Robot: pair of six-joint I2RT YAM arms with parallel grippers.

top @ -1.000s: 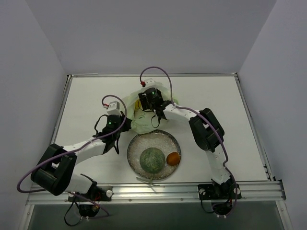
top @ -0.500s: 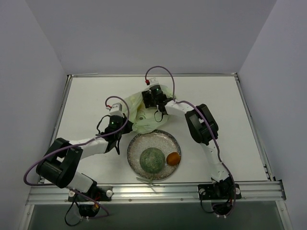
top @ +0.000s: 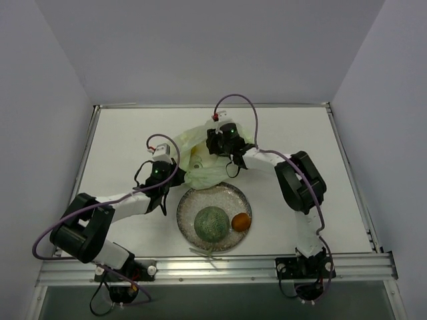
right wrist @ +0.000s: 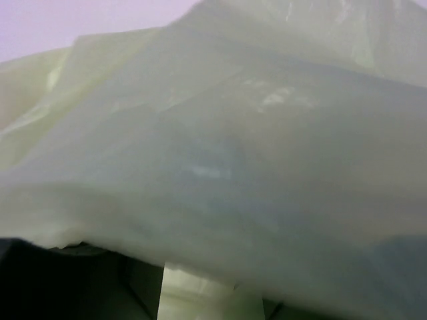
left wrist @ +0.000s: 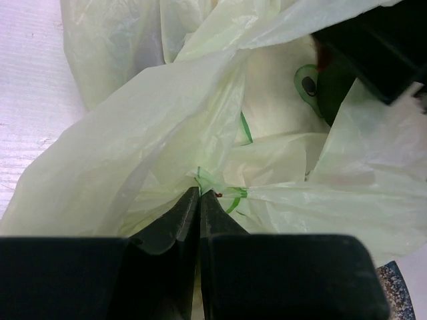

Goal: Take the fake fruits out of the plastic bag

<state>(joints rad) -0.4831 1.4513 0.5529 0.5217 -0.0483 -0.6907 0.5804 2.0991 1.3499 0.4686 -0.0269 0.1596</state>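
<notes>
Melon, orange — on plate; bag beyond

Your two arms are twins: the left arm and the right arm are both white tubes with chunky black joint housings. Each one has a purple cable running along it, capped with a tiny red plug up by the wrist, plus a green light glowing there. The bases at the bottom of the top view are black. The left gripper has matte black, wedge-shaped fingers.
</notes>
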